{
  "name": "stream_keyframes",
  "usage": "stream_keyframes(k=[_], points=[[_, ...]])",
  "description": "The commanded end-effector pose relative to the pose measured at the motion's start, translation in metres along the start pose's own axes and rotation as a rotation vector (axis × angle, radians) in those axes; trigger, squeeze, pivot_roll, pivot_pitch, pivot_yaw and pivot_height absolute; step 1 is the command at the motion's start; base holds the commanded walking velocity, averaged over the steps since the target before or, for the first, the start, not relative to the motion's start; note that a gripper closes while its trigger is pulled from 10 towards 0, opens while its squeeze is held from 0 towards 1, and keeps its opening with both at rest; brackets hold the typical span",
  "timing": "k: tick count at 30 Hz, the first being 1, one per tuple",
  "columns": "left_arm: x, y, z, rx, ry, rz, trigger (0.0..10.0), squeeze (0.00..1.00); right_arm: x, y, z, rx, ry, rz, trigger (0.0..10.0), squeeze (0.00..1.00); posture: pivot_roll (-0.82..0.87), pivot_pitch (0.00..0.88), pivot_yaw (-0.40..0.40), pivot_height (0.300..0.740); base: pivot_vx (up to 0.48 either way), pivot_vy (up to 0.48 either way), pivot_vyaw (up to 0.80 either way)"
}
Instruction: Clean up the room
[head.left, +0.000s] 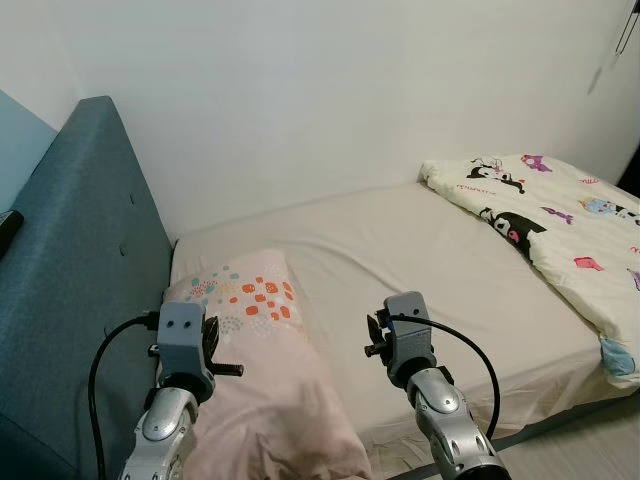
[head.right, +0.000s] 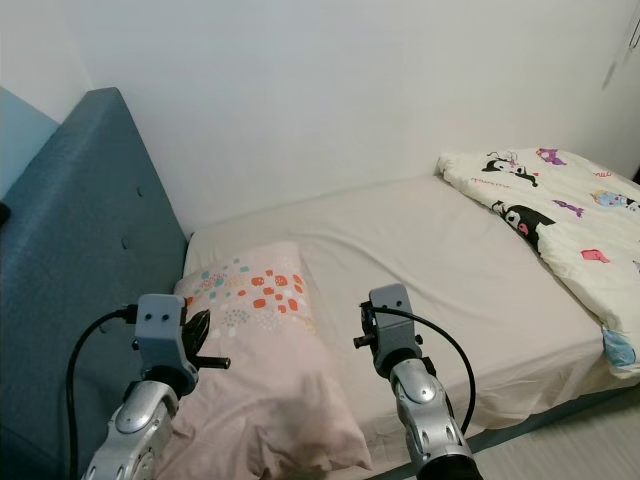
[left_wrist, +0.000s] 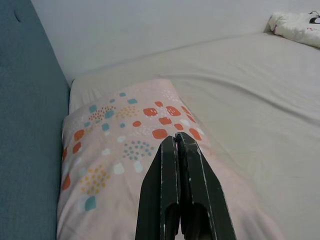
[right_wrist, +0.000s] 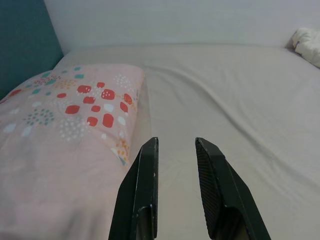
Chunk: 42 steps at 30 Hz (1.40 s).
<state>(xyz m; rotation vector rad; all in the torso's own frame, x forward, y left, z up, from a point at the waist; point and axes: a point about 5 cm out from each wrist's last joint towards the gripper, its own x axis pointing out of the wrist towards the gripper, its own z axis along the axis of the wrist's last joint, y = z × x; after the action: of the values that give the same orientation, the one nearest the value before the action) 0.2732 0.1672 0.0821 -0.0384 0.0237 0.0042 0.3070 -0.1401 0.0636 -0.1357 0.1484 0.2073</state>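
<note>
On the bed (head.left: 420, 260), a pink dotted pillow (head.left: 255, 330) lies against the teal headboard (head.left: 80, 270), a cartoon-print blanket (head.left: 560, 220) bunched at the far end. Left gripper (left_wrist: 176, 142) hovers over the pillow, fingers pressed together; right gripper (right_wrist: 175, 145) beside it, fingers apart.

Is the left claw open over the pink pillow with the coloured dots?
No, the left claw has its two black fingers pressed together, held above the pink pillow with coloured dots.
</note>
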Motion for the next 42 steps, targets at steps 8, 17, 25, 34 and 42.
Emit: stream_keyframes(k=[8,17,25,34,42], points=[[-0.0035,0.0005,-0.0062,0.003,0.025,0.006,10.0,0.0,0.0025,0.0039,0.0026,-0.002,-0.012,0.024,10.0,0.0,0.01,0.038,0.005,0.724,0.0,0.0,0.0],[-0.0038,-0.0012,-0.0052,0.001,0.022,0.006,10.0,0.0,0.0027,0.0074,0.005,-0.038,-0.026,0.052,10.0,0.0,0.01,0.043,0.002,0.724,0.0,0.0,0.53],[-0.0043,-0.0006,-0.0051,-0.012,0.024,0.015,10.0,0.0,0.0031,0.0078,0.0058,-0.029,-0.029,0.059,10.0,0.0,0.01,0.046,0.002,0.724,0.0,0.0,0.8],[-0.005,-0.0015,-0.0045,-0.018,0.02,0.011,10.0,0.0,0.0025,0.007,0.006,-0.029,-0.031,0.062,10.0,0.0,0.01,0.051,0.002,0.724,0.0,0.0,0.8],[-0.0043,-0.003,-0.0035,-0.001,0.023,-0.009,10.0,0.0,0.0014,0.0032,0.0061,0.018,-0.04,0.031,10.0,0.0,0.01,0.056,0.008,0.724,0.0,0.0,0.23]])
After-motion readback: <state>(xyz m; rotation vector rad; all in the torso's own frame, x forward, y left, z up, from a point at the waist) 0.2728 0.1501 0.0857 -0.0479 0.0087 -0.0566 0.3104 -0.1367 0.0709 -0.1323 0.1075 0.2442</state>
